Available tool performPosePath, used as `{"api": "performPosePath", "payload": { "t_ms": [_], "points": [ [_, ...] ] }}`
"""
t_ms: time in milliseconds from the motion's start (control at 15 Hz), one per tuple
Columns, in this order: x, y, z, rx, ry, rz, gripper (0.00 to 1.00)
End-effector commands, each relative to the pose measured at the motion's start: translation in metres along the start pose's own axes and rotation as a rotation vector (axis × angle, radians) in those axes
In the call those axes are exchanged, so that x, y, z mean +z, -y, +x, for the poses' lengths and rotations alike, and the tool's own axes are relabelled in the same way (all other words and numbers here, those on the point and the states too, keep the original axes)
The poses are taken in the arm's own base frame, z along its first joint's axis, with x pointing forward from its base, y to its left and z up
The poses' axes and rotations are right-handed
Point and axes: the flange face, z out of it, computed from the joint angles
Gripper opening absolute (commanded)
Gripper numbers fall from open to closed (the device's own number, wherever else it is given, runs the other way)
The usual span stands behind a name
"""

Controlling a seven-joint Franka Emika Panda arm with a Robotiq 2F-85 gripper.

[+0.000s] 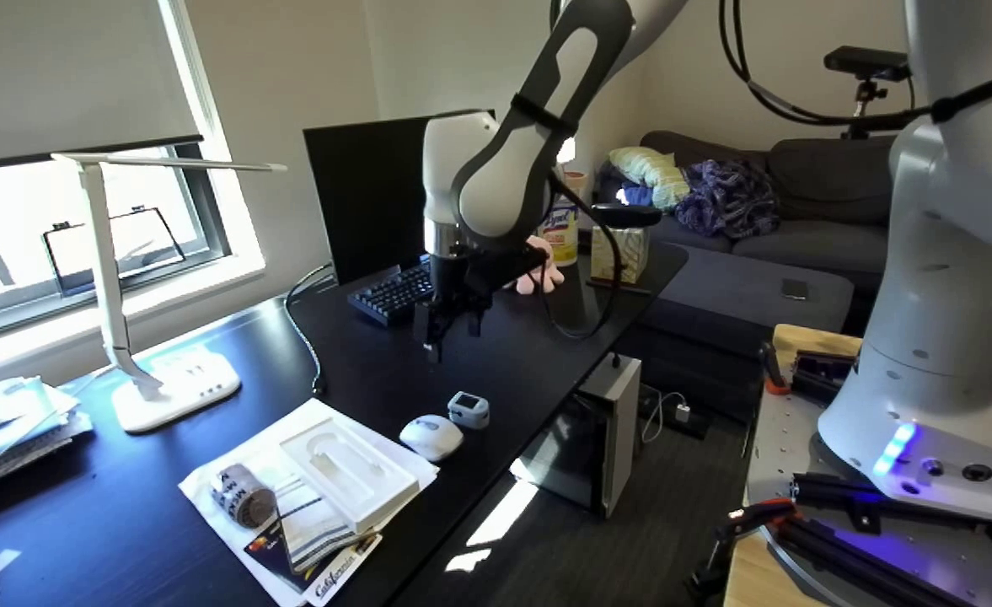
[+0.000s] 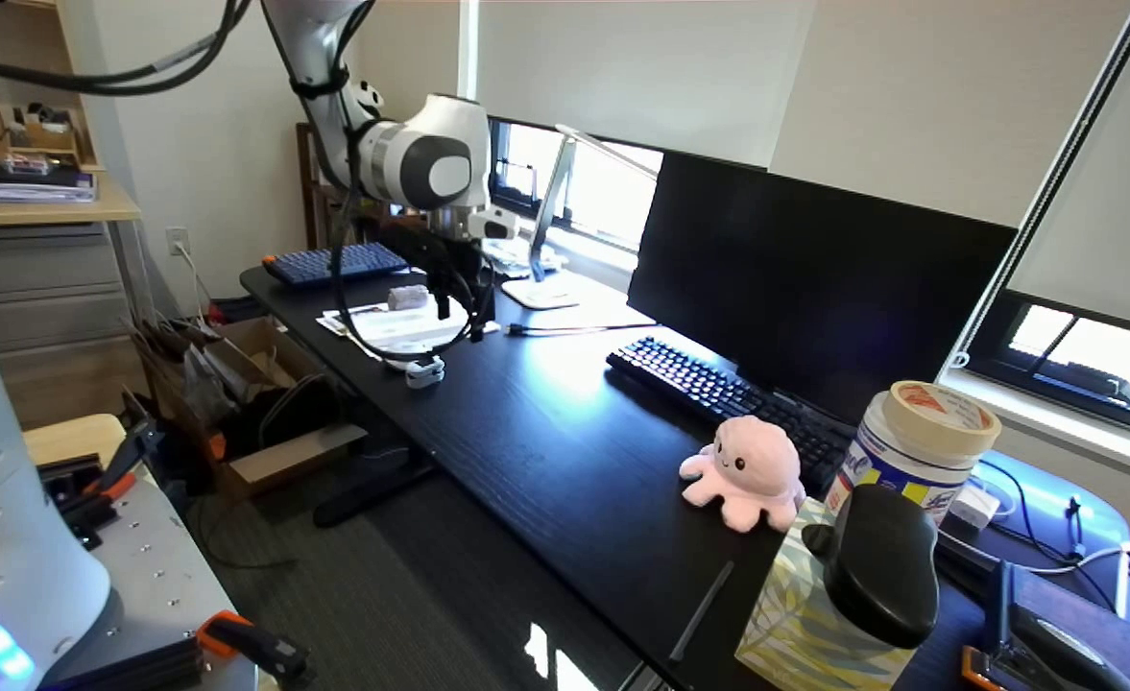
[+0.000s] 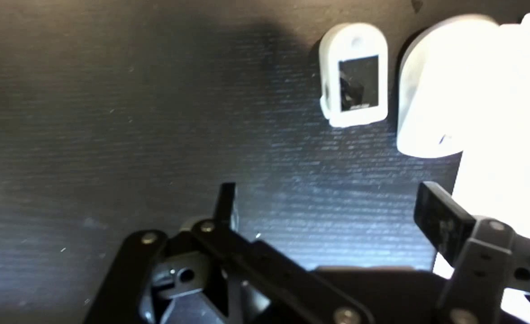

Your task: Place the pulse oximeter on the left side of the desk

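The pulse oximeter [image 1: 469,410] is a small pale gadget with a dark screen. It lies on the glossy black desk [image 1: 378,371], near the front edge beside the white mouse [image 1: 431,437]. It also shows in an exterior view [image 2: 424,372] and, screen up, in the wrist view [image 3: 355,76]. My gripper [image 1: 453,337] is above the desk, a little apart from the oximeter. In the wrist view my gripper [image 3: 328,202] is open, with nothing between its fingers, and the oximeter lies beyond the fingertips. The cable partly crosses the gripper [image 2: 459,321] in an exterior view.
Papers with a white box tray [image 1: 348,472] and a printed roll [image 1: 243,496] lie beside the mouse. A white lamp [image 1: 177,388], a monitor [image 2: 795,278], a keyboard [image 2: 689,384], a pink plush octopus [image 2: 752,470] and a tissue box [image 2: 805,614] stand on the desk.
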Motion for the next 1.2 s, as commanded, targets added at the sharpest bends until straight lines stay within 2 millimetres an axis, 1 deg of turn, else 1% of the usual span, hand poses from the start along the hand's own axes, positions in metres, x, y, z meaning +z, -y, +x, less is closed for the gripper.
{"api": "performPosePath", "payload": {
  "t_ms": [0, 133, 200, 267, 333, 467, 600, 733, 867, 933, 1133],
  "points": [
    [-0.064, -0.059, -0.005, 0.061, -0.080, -0.022, 1.00],
    [-0.093, -0.101, -0.002, 0.128, -0.120, -0.010, 1.00],
    [-0.105, -0.126, 0.001, 0.160, -0.139, -0.006, 1.00],
    [-0.119, -0.148, 0.000, 0.192, -0.152, -0.005, 1.00],
    [-0.129, -0.174, 0.001, 0.212, -0.166, -0.005, 1.00],
    [-0.145, -0.210, 0.000, 0.203, -0.171, -0.025, 1.00],
    [-0.158, -0.235, -0.004, 0.136, -0.162, -0.041, 1.00],
    [-0.165, -0.247, -0.008, 0.024, -0.135, -0.057, 1.00],
    [-0.165, -0.250, -0.008, -0.080, -0.120, -0.054, 1.00],
    [-0.166, -0.249, -0.009, -0.132, -0.118, -0.045, 1.00],
    [-0.158, -0.239, -0.009, -0.260, -0.121, 0.013, 1.00]
  ]
}}
